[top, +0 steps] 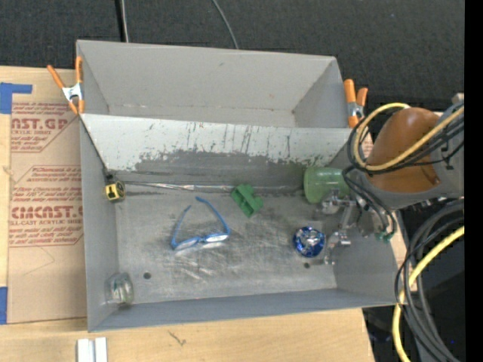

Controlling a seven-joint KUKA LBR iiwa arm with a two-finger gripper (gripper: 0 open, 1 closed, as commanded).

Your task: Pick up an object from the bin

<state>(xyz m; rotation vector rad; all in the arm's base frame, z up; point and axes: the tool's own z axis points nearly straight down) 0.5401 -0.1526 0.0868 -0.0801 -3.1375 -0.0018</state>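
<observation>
Blue ball beside gripper; green cup near.

Grey bin holds glasses (blue), green block, shiny blue ball.

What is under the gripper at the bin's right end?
A shiny blue ball lies on the floor of the bin just left of the gripper; a pale green object sits farther back. The floor directly beneath the gripper is covered by it.
</observation>
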